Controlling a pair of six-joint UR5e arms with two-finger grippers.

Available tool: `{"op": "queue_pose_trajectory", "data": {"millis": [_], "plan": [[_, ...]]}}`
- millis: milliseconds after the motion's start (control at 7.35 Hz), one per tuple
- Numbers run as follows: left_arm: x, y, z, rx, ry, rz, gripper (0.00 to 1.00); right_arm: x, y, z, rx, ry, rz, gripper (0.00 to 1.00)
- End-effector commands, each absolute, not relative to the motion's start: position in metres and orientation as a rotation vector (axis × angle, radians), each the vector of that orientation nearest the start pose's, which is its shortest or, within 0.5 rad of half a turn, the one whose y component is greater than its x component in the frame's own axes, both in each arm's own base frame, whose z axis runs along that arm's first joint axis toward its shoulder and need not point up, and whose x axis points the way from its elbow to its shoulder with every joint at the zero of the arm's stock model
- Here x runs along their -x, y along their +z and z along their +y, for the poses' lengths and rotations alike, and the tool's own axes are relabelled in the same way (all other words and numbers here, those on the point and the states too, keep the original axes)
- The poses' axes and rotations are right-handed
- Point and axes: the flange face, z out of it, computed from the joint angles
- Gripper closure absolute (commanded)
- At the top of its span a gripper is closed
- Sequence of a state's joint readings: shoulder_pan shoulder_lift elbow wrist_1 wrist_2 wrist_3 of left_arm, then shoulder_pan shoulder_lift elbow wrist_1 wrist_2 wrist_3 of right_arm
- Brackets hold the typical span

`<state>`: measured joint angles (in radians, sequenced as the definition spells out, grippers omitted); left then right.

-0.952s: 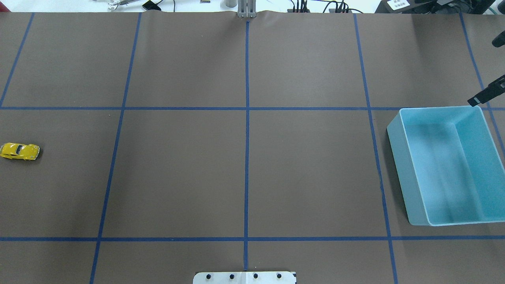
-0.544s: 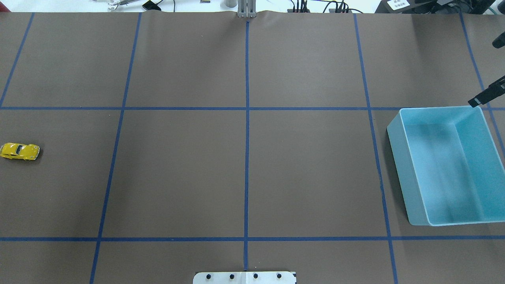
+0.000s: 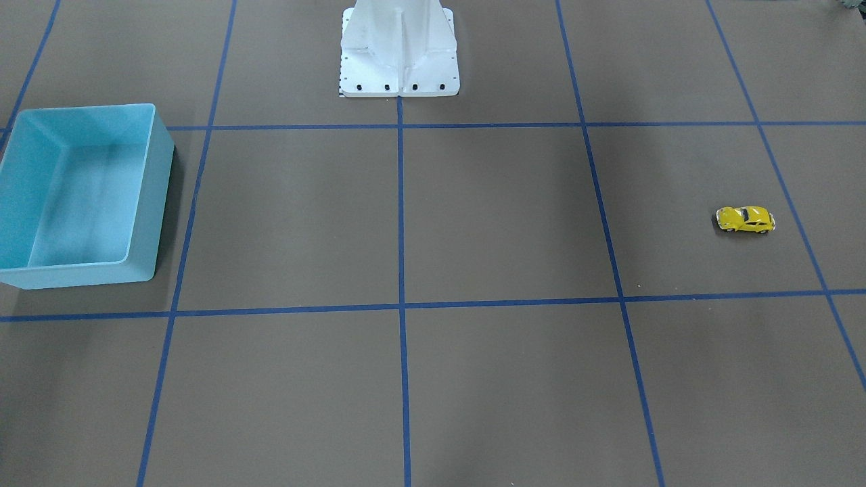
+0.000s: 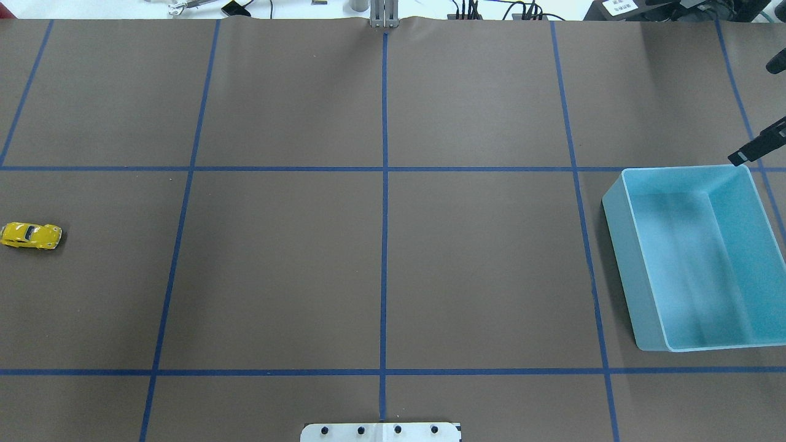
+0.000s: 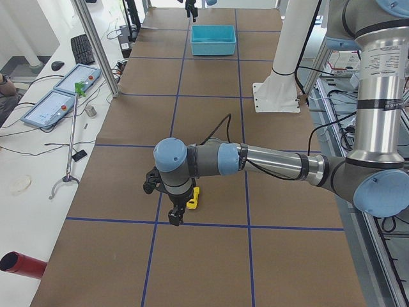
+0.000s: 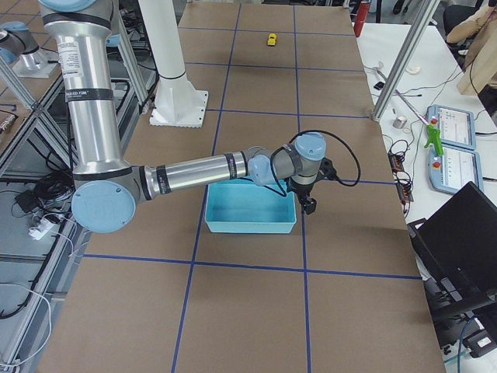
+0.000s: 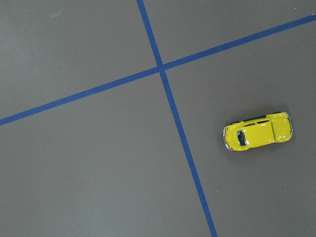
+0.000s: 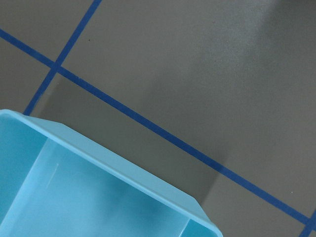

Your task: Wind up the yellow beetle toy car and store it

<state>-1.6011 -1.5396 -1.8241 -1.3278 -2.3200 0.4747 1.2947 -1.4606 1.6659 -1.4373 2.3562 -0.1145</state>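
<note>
One glossy yellow beetle toy car (image 4: pixel 31 236) should be straddled squarely by the left gripper (image 5: pixel 177 216), its opening not discernible

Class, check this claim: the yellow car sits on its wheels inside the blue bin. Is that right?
No. The car is on its wheels, but not inside the bin: it stands on the mat, far from the bin, which holds nothing. The overhead view shows this.
</note>
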Motion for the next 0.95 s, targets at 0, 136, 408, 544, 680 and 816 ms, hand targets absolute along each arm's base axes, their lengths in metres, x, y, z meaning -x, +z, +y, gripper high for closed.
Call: {"op": "queue_pose_trajectory", "data": {"millis": [0,136,408,544,680,816], "plan": [[0.033,0.531,-0.469,-0.26,0.64,0.72,0.0,0.089,0.539,-0.545,-0.259,-0.5,-0.809,0.0],[0.002,0.515,-0.468,-0.272,0.723,0.722,0.0,0.089,0.539,-0.545,-0.259,-0.5,-0.809,0.0],[-0.052,0.474,-0.457,-0.334,0.914,0.719,0.0,0.089,0.539,-0.545,-0.258,-0.499,-0.81,0.0],[-0.076,0.456,-0.46,-0.36,0.985,0.7,0.0,0.089,0.538,-0.545,-0.26,-0.499,-0.81,0.0],[-0.093,0.436,-0.471,-0.425,1.089,0.641,0.0,0.089,0.538,-0.545,-0.26,-0.499,-0.81,0.0],[-0.118,0.438,-0.467,-0.432,1.21,0.61,0.0,0.089,0.537,-0.546,-0.261,-0.5,-0.81,0.0]]}}
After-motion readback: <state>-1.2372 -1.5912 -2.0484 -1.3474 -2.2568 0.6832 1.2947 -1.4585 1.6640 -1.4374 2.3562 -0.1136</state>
